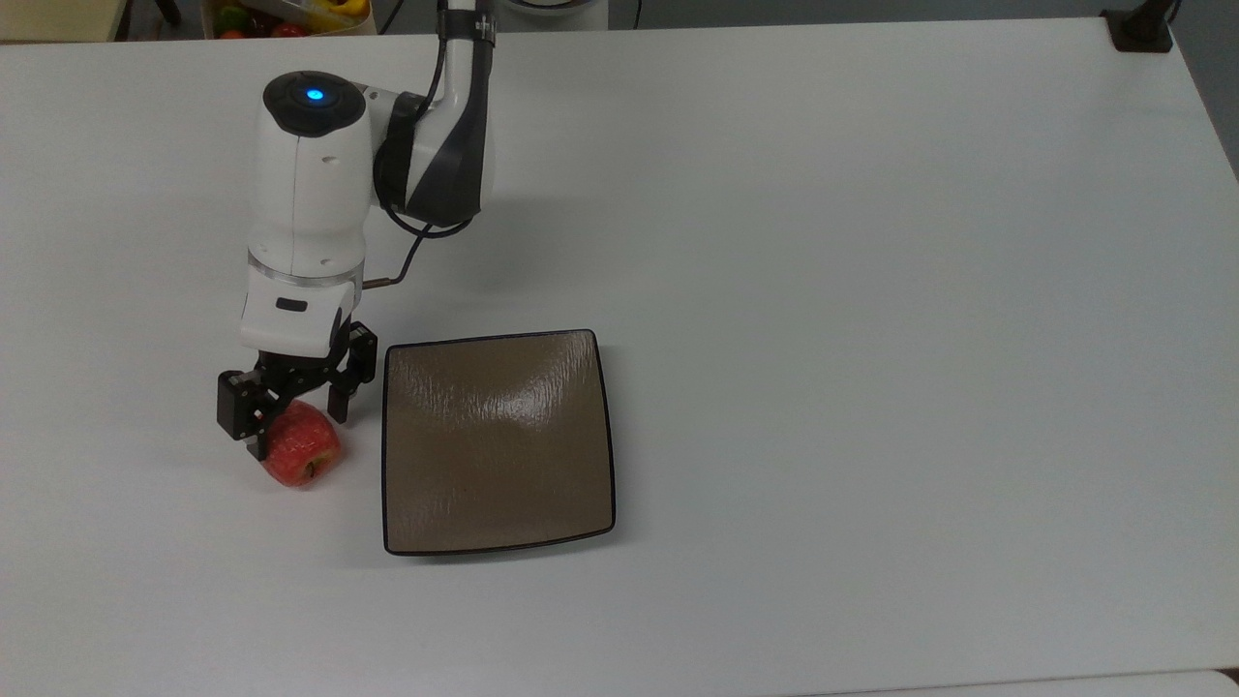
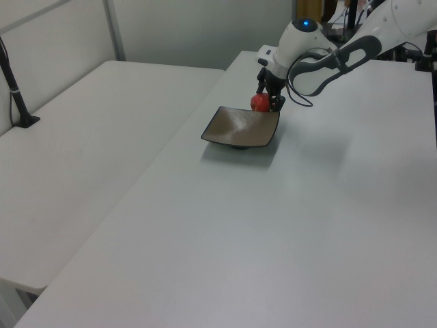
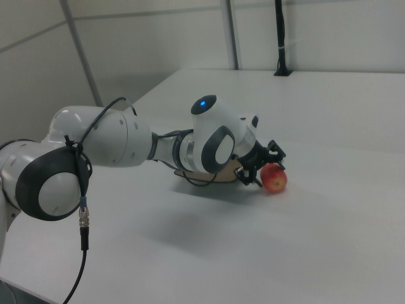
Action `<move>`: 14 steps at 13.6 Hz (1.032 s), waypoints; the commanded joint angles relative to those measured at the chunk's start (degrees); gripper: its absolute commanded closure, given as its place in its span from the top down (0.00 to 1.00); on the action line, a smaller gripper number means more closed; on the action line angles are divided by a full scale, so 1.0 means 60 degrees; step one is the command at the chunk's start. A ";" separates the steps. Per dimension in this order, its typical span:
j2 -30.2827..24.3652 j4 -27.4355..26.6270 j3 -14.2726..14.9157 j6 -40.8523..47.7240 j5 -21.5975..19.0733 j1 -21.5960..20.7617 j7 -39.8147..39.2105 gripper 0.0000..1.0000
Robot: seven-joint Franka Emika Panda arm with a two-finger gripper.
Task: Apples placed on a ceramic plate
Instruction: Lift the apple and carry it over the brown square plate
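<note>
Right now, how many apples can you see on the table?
1. The apple sits on the table, off the top view's left edge of the ceramic plate, with the open gripper straddling it.

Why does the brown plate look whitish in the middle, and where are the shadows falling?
In the top view, that pale patch on the ceramic plate is glare from overhead light. In the right view, a soft shadow lies on the table under the arm, and the apple casts a small one beside it.
</note>
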State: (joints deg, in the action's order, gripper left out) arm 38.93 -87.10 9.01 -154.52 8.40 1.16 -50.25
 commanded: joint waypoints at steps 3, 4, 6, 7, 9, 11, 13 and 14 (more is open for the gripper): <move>0.0103 0.0118 0.0065 -0.0219 0.0181 -0.0033 0.0026 0.55; 0.0103 0.0118 0.0065 -0.0219 0.0181 -0.0033 0.0055 0.55; 0.0015 0.0118 0.0050 -0.0219 0.0181 -0.0033 0.0113 0.55; -0.0159 0.0118 0.0050 -0.0219 0.0138 -0.0018 0.0143 0.55; -0.0627 0.0060 -0.0066 -0.0175 0.0064 -0.0018 0.0332 0.55; -0.1053 0.0045 -0.0242 -0.0102 0.0035 -0.0062 0.0654 0.55; -0.1447 -0.0028 -0.0549 -0.0044 0.0166 -0.0091 0.1020 0.56; -0.1566 -0.0174 -0.0579 0.0058 0.0181 -0.0135 0.1109 0.56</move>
State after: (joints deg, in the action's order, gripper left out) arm 33.61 -84.77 6.88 -154.66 8.39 1.13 -46.93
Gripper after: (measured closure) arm 0.326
